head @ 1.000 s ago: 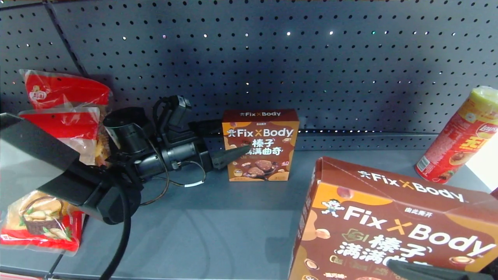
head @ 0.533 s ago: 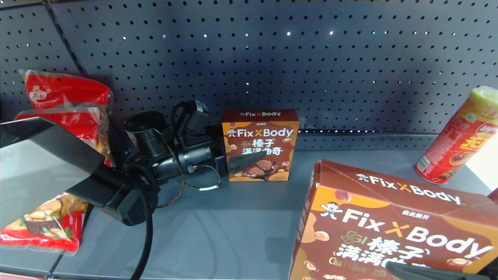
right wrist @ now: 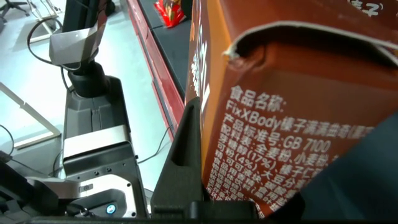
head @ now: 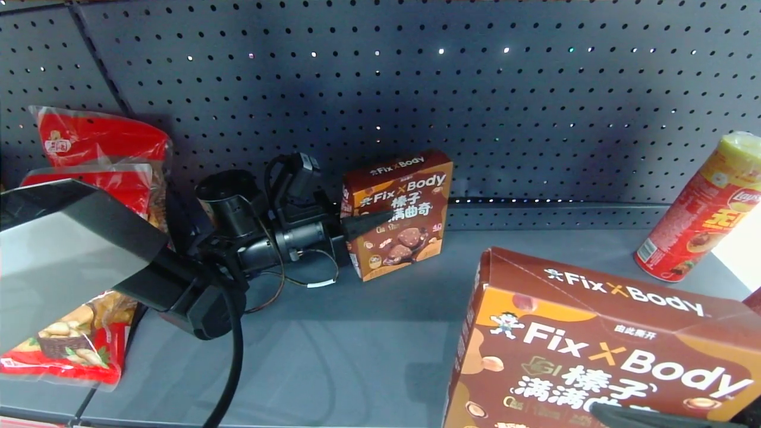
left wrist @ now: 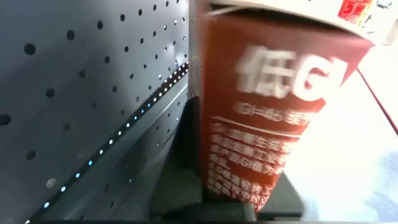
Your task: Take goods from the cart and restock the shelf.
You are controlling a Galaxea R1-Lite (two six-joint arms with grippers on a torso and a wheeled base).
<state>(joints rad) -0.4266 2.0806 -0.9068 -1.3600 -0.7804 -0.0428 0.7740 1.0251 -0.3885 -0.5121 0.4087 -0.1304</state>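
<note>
Red snack bags (head: 98, 142) stacked at left edge, head view; another red bag (head: 65, 348), basket print, lower left. Chip can (head: 698, 214) tilted at right edge. Grey stand (right wrist: 78, 43) upper left, right wrist view

Small box (head: 397, 214), large box (head: 600, 351): glossy cardbd. Pegboard (head: 475, 107) behind small box: matt perf. metal. Bags (head: 95, 142) to its left: shiny plastic film.

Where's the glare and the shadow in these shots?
Head view: white glare at the right edge beside the chip can, light dots through the pegboard holes, a dark shadow on it above the small cookie box. Left wrist view: beyond that box the background washes out white. Right wrist view: the large cookie box is unevenly lit.
</note>
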